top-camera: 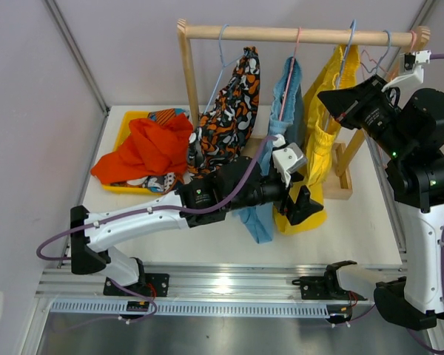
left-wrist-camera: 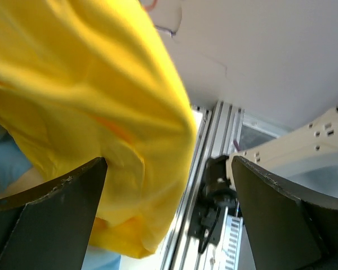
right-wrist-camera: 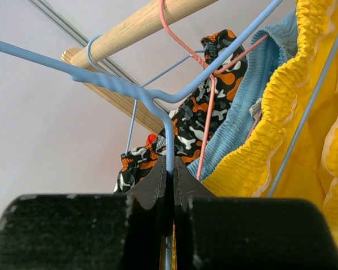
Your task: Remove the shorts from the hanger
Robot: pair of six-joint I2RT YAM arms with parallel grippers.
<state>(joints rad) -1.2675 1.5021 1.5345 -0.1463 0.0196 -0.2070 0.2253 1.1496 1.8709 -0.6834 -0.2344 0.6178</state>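
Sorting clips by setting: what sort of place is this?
Probably a lab test cell: plain white panel walls, arms bolted to an aluminium rail, and a small wooden rack of shorts staged on a table.

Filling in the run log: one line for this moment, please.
left gripper: open, at yellow shorts | right gripper: shut on blue hanger

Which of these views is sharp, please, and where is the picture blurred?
Top external: evenly lit, sharp throughout. Left wrist: the yellow shorts, close to the lens, are blurred. Right wrist: the blue hanger is crisp; the right gripper below is dark.
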